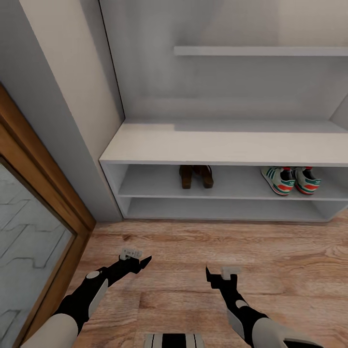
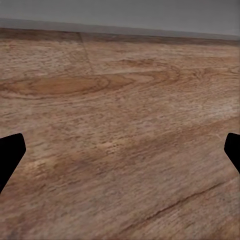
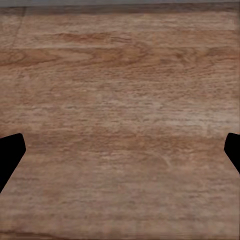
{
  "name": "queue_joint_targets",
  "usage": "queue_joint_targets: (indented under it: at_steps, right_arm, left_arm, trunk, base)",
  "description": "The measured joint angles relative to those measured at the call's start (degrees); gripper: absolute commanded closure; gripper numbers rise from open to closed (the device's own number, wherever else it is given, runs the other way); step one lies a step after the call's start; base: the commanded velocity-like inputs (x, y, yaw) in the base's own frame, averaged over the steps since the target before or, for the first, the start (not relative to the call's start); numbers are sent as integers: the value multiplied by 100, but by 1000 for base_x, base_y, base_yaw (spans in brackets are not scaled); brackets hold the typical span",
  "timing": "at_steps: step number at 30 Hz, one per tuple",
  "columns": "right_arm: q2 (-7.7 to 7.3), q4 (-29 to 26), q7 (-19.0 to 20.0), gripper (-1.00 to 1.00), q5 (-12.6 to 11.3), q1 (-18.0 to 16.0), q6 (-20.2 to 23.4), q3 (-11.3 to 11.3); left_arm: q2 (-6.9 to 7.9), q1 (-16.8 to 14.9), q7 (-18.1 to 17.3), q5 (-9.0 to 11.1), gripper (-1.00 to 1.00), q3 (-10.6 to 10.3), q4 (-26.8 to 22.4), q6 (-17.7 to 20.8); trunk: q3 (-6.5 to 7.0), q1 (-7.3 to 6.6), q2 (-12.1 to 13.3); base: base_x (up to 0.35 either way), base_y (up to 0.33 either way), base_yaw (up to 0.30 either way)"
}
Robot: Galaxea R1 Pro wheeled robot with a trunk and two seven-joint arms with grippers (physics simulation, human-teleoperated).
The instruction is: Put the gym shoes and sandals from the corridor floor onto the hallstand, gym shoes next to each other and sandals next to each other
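Note:
The white-grey hallstand [image 1: 227,147] runs across the head view against the wall. On its upper open shelf the two brown sandals [image 1: 195,176] stand side by side, touching. Further right on the same shelf the two gym shoes [image 1: 291,180], cream with green stripes and red accents, sit next to each other. Both arms hang low over the corridor floor [image 1: 193,251], well short of the rack. My left gripper [image 1: 140,262] is open with nothing between its fingers; its fingertips [image 2: 10,152] frame bare planks. My right gripper [image 1: 212,275] is open and empty too, with fingertips [image 3: 10,152] over wood.
A tall door with a wooden frame [image 1: 43,179] and a glass panel stands at the left. A grey wall panel with a floating shelf [image 1: 261,50] rises behind the hallstand. The rack's lower shelf [image 1: 222,210] holds nothing.

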Motion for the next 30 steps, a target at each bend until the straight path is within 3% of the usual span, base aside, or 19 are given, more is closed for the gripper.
queue_joint_targets:
  at_steps: [30]
  right_arm:
    - [4, 72, 17, -100, 19, 68, -129, 9]
  left_arm:
    - [18, 0, 0, -7, -100, 8, 0, 0]
  trunk:
    - [0, 0, 0]
  base:
    - [0, 0, 0]
